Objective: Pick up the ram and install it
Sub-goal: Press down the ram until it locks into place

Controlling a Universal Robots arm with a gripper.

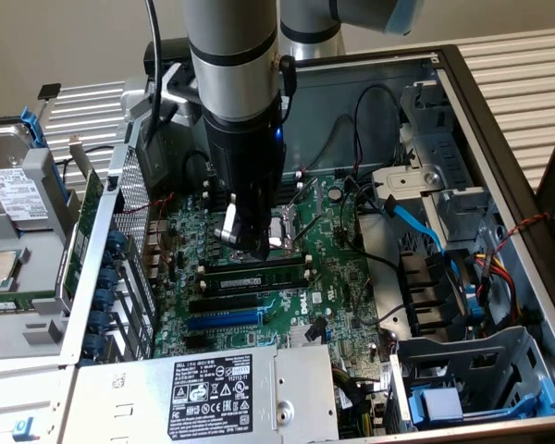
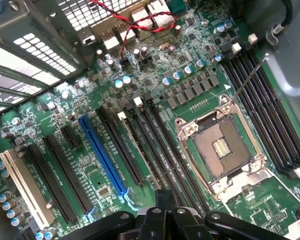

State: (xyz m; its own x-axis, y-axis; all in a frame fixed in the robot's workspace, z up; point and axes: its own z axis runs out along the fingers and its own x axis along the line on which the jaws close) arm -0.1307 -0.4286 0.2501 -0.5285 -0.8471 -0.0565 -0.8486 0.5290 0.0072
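Observation:
The ram (image 1: 259,277), a long dark-green stick with a small white label, stands on edge in a black memory slot on the motherboard (image 1: 338,277), just in front of the CPU socket (image 1: 287,228). My gripper (image 1: 249,252) hangs straight down over the ram's middle with its fingers together and nothing between them. The fingertips are at or just above the ram's top edge; whether they touch it I cannot tell. In the wrist view my gripper (image 2: 165,199) sits over the row of black memory slots (image 2: 155,145), between the blue expansion slot (image 2: 103,156) and the CPU socket (image 2: 221,147).
The motherboard lies inside an open computer case (image 1: 499,120). A grey power supply (image 1: 213,388) fills the near side, and drive cages with blue and bundled cables (image 1: 425,231) stand at the exterior view's right. Loose drives (image 1: 18,199) lie outside the case on the left.

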